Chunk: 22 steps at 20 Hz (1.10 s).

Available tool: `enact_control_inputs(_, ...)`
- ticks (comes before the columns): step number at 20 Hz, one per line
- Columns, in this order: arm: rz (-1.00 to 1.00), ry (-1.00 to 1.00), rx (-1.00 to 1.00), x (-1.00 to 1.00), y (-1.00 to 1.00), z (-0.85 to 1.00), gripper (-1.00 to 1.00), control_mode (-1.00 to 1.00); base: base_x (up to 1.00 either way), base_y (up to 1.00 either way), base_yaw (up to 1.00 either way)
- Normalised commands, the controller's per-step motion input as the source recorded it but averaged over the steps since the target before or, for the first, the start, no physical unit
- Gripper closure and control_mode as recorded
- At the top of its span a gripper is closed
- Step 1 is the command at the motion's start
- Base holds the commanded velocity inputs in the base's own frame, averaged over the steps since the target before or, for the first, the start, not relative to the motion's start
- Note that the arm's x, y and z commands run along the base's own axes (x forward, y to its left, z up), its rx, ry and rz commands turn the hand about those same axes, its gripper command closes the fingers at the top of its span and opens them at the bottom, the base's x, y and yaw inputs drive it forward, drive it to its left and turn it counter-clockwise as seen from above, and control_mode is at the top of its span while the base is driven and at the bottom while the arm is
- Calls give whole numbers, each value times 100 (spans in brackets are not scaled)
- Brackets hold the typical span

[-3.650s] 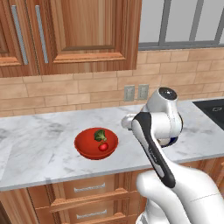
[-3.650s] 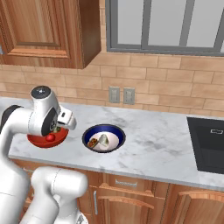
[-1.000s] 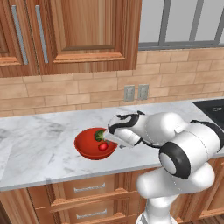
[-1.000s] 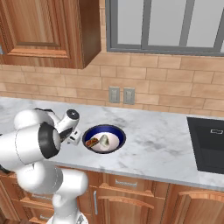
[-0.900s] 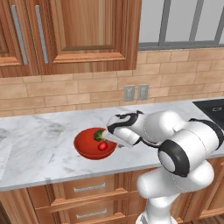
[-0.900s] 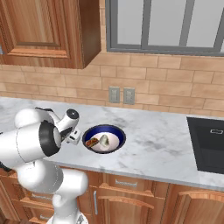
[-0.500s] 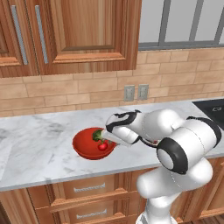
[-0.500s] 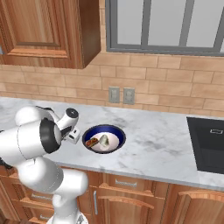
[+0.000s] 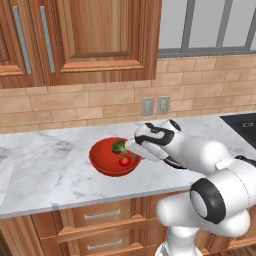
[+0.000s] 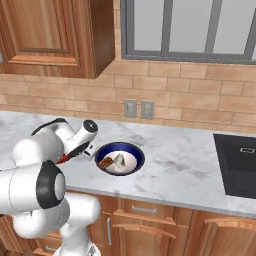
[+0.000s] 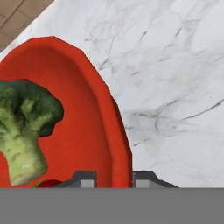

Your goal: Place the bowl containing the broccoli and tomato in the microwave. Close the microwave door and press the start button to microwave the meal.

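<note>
Marble counter (image 9: 45, 175), brick backsplash (image 9: 75, 107), wooden cabinets (image 9: 95, 40)

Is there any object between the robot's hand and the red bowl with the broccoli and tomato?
Nothing visible stands between them. The hand is already at the glossy red bowl, with its rim between the two fingertips. The green broccoli floret and small red tomato lie inside the bowl, apart from the fingertips.

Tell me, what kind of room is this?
A kitchen, rendered: wooden cabinets over a marble counter, a brick wall with a window, and a red bowl holding broccoli.
</note>
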Motion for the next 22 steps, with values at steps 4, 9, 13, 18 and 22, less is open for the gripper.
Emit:
enact_control_inputs(4, 0, 0, 6, -23, -44, 81, 100, -100, 0, 0, 0)
enact_control_inputs(9, 0, 0, 1, -46, -57, 90, 100, -100, 0, 0, 0)
enact_control_inputs(13, 0, 0, 0, -58, -59, 88, 100, -100, 0, 0, 0)
enact_control_inputs(18, 0, 0, 0, -53, -58, 70, 100, -100, 0, 0, 0)
enact_control_inputs(22, -11, 1, 0, -29, -53, 45, 100, -100, 0, 0, 0)
